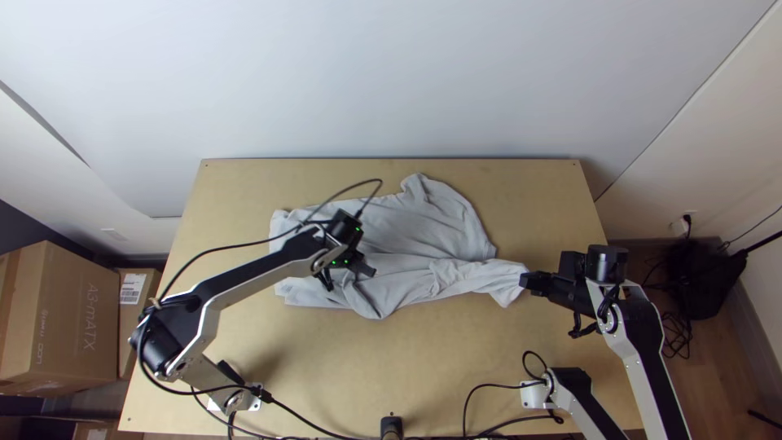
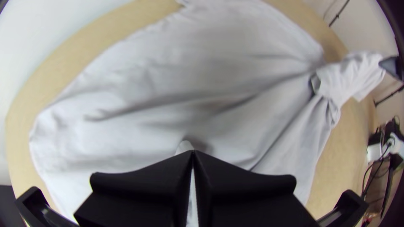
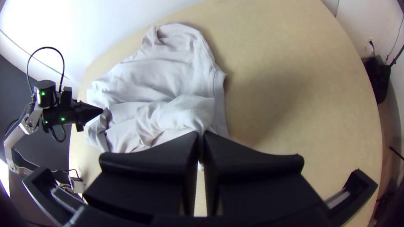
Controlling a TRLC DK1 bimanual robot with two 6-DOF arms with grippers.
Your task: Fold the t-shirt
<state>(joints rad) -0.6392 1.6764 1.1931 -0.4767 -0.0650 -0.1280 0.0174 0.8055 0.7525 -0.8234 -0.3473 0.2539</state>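
1. Here's the t-shirt (image 1: pixel 407 224) on the wooden table (image 1: pixel 366 367), long axis running from the left edge towards the right edge, roughly parallel to the near edge. Its narrow, gathered end points at the right edge; which end carries the collar, I can't tell. The whole spread sits between the side edges, its far side closer to the table's far edge than its near side is to the near one.

2. To the fingers! The right gripper (image 1: pixel 525 282), over on the right-hand side of the table, has its two black fingers pressed in on the gathered end, pale cloth caught between the tips, a loose corner drooping just beside them.

3. A touch farther from the near edge, the left gripper (image 1: pixel 369 269) is over the shirt's left half. Its fingers meet at the tips, pinching a small raised fold of the same cloth.

4. And the look of it: pale grey, the near part layered over and rumpled, its near margin uneven, with creases converging into that bunched right end.

5. Beyond, the far part lies spread and flatter, softly rippled, with a rounded outer side facing the far right corner and a short flap sticking out towards the far edge.
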